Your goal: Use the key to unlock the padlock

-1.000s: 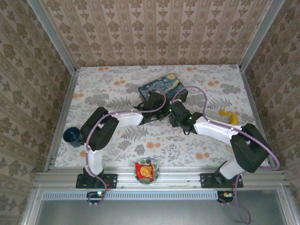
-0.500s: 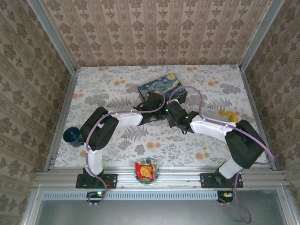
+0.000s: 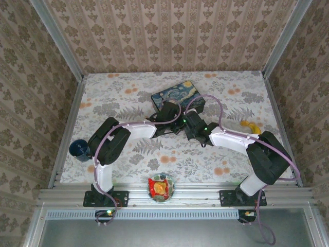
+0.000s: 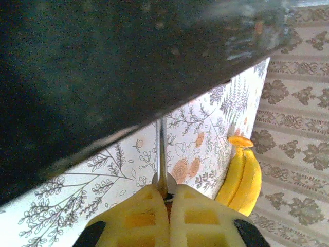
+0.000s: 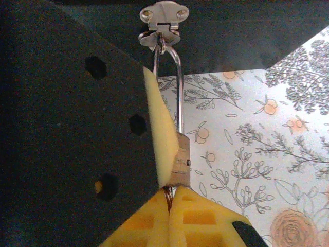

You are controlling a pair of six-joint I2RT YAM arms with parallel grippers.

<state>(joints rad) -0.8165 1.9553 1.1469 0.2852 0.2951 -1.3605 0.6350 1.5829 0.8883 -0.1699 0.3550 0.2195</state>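
From above, the Starry Night tin [image 3: 177,92] lies on the floral counter [image 3: 118,98]. Both arms reach to its near side, the left hand [image 3: 174,123] and right hand [image 3: 186,125] almost tip to tip there. A banana [image 3: 250,126] lies well to the right of the tin, and a dark blue cup [image 3: 79,149] sits at the counter edge far to its left.

At the left wrist, the yellow fingers [image 4: 198,216] are pressed together on the padlock's upper end. Its thin shackle [image 4: 162,149] rises from between them to the dark tin side above.

At the right wrist, the brass padlock [image 5: 180,159] hangs from the tin's silver hasp [image 5: 162,15] with its shackle looped through. The left hand's pale pad lies along the padlock's left side. The right hand's fingers [image 5: 193,216] are closed just below it on a small coppery piece [image 5: 167,194]. Whether that is the key I cannot tell.
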